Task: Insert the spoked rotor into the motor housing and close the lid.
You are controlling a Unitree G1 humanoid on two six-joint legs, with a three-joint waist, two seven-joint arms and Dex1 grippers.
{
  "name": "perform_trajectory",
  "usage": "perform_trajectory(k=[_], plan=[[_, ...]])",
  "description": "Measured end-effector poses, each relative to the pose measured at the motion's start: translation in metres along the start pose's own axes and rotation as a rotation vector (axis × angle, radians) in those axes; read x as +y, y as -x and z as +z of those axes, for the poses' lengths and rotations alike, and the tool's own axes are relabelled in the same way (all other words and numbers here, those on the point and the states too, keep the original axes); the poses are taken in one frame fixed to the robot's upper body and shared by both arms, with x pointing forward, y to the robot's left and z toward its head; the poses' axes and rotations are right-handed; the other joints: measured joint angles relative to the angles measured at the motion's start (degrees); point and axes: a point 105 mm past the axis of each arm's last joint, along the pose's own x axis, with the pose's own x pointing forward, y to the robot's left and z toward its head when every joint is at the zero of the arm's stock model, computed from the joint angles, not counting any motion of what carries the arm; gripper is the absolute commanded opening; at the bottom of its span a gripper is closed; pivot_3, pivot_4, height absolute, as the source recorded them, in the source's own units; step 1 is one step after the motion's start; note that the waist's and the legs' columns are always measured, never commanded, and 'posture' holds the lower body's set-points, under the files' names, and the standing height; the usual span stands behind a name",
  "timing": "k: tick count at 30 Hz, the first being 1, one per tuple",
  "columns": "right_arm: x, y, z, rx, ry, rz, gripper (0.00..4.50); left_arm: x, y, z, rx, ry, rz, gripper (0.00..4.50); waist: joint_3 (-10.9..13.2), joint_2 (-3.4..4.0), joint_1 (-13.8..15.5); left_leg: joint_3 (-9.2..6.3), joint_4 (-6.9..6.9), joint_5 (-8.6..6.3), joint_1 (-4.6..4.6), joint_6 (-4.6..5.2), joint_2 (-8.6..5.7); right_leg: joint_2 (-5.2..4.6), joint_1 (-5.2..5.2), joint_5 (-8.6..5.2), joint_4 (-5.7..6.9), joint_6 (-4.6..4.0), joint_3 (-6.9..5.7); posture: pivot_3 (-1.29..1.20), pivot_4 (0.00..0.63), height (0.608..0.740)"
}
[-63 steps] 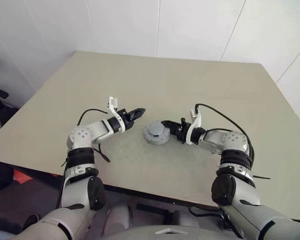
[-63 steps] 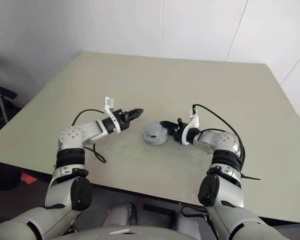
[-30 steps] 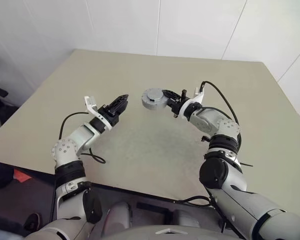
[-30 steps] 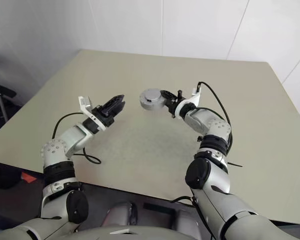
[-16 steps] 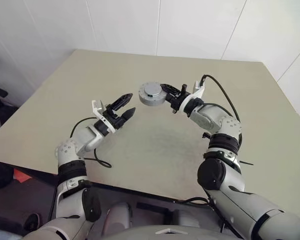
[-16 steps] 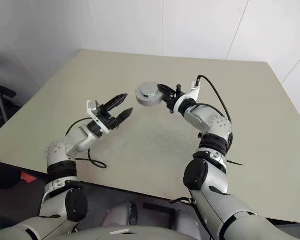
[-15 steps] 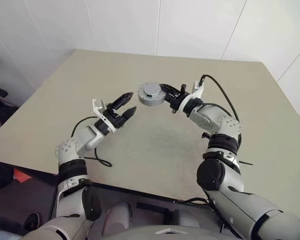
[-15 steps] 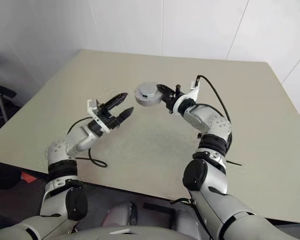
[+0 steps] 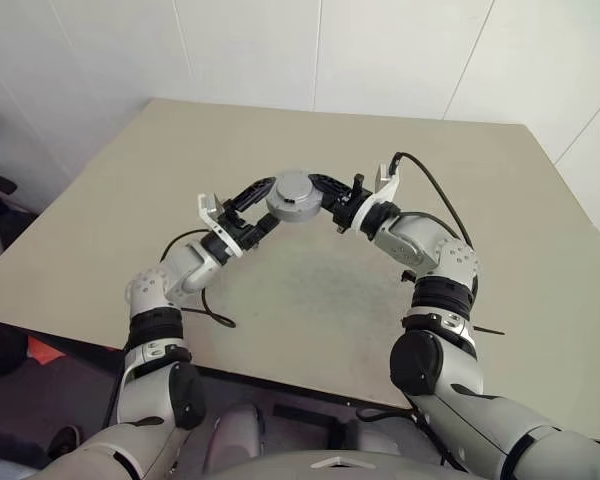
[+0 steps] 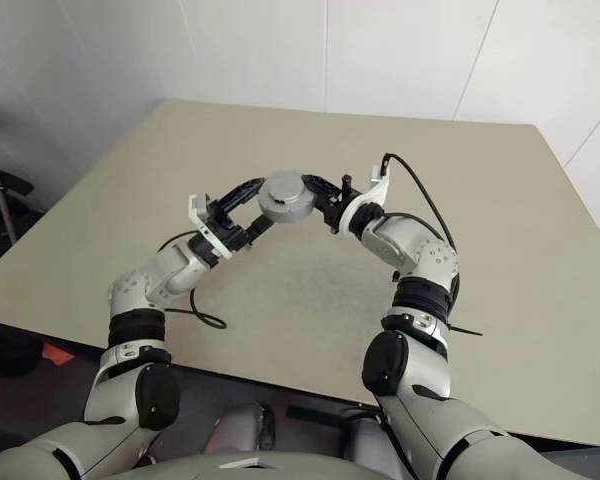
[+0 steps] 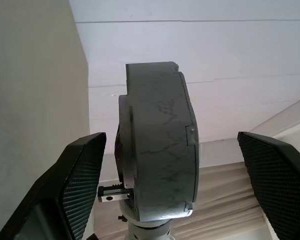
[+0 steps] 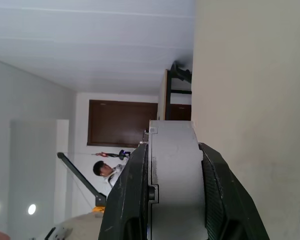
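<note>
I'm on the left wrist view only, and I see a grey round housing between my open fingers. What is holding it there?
Observer: The right gripper holds the motor housing, its fingers clamped on opposite sides.
Operator: Is the lid shut?
Observer: It looks shut. From the head views the lid shows its plain grey face lying flat on the housing.
Operator: Anyone nearby?
Observer: A person is visible far off in the right wrist view.

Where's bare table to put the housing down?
Bare table lies beneath the housing, between both forearms, and across the far half to the wall. It is crowded only at the housing itself: the right gripper grips it, and the open left gripper flanks it.
</note>
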Motion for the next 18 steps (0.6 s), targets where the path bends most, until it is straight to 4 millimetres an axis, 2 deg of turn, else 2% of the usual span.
perform_trajectory(k=[8, 12, 16, 18], plan=[[-0.001, 0.000, -0.009, 0.025, 0.013, 0.003, 1.21, 0.002, -0.015, -0.007, 0.021, -0.011, -0.010, 4.47, 0.00, 0.00, 0.03, -0.01, 0.01, 0.02, -0.01, -0.03, 0.00, 0.00, 0.00, 0.01, 0.00, 0.02, 0.00, 0.00, 0.000, 0.740], [0.000, -0.001, -0.009, 0.023, 0.016, 0.002, 1.21, 0.001, -0.017, -0.005, 0.012, -0.025, -0.008, 3.61, 0.00, 0.00, 0.00, -0.01, 0.02, 0.02, -0.01, -0.04, 0.00, 0.00, 0.00, 0.01, 0.01, 0.02, 0.00, 0.00, 0.000, 0.740], [-0.003, 0.001, -0.008, 0.012, 0.015, -0.008, 1.21, 0.003, -0.016, -0.003, 0.008, -0.035, 0.007, 2.29, 0.00, 0.00, 0.03, -0.01, 0.04, 0.02, -0.02, -0.04, 0.00, 0.00, 0.00, 0.01, 0.01, 0.02, 0.00, 0.00, 0.000, 0.740], [-0.002, 0.001, -0.008, 0.015, 0.032, -0.016, 1.21, 0.004, -0.015, -0.004, 0.009, -0.032, 0.011, 2.12, 0.00, 0.00, 0.03, -0.03, 0.06, 0.02, -0.04, -0.04, 0.00, 0.00, 0.00, 0.02, 0.01, 0.03, 0.00, 0.00, 0.000, 0.740]])
